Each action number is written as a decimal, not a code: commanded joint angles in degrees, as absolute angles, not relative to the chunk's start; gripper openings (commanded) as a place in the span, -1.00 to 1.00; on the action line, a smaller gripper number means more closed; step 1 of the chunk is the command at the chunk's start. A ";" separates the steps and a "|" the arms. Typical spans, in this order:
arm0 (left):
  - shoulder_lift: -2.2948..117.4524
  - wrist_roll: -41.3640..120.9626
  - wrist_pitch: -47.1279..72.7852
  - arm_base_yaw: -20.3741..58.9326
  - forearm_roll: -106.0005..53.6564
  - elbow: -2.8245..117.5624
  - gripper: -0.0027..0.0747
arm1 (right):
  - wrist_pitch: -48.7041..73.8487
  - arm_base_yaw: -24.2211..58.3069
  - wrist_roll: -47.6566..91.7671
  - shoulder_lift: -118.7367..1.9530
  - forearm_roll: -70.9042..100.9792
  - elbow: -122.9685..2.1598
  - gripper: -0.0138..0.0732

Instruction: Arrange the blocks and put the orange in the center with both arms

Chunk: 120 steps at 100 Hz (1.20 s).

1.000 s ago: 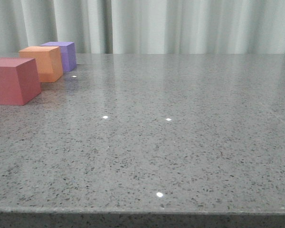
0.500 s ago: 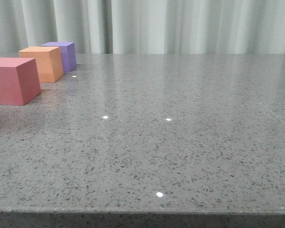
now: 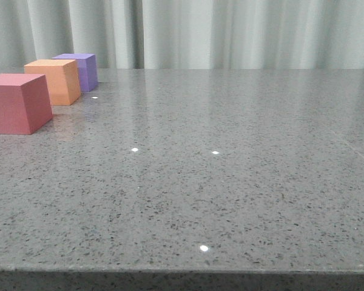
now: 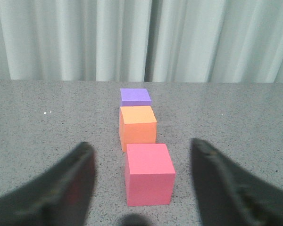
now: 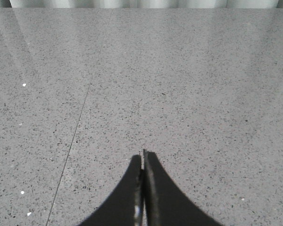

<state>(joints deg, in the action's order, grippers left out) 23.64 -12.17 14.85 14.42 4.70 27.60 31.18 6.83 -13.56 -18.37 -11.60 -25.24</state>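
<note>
Three blocks stand in a row at the table's far left: a pinkish-red cube (image 3: 18, 102) nearest, the orange cube (image 3: 54, 80) in the middle, a purple cube (image 3: 80, 69) farthest. The left wrist view shows the same row: pinkish-red (image 4: 149, 173), orange (image 4: 137, 127), purple (image 4: 135, 97). My left gripper (image 4: 142, 155) is open, its black fingers (image 4: 68, 183) splayed either side of the pinkish-red cube and drawn back from it, touching nothing. My right gripper (image 5: 143, 157) is shut with nothing in it, over bare speckled tabletop. Neither arm shows in the front view.
The grey speckled table (image 3: 230, 170) stretches wide to the right of the blocks, its front edge near the bottom of the front view. Pale curtains (image 3: 230, 30) hang behind it. A thin seam line (image 5: 70, 150) runs through the tabletop beside the right gripper.
The blocks have not moved. A faint shadow on the table near the pinkish-red cube has faded from the front view.
</note>
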 commanded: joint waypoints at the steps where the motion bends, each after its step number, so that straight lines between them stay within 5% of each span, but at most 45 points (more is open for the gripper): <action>1: 22.36 -12.21 9.95 14.59 4.87 28.39 -0.55 | 26.61 6.38 -13.31 -18.68 -12.93 -26.70 -0.94; 10: 22.11 -12.21 9.83 14.59 4.87 28.39 -0.99 | 26.61 6.38 -13.31 -18.68 -12.93 -26.70 -0.94; 120: 22.01 -12.21 8.21 14.01 6.00 28.01 -0.98 | 26.61 6.38 -13.31 -18.68 -12.93 -26.70 -0.94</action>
<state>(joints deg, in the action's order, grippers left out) 21.75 -12.17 13.61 14.42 5.73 26.86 31.18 6.83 -13.56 -18.37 -11.60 -25.24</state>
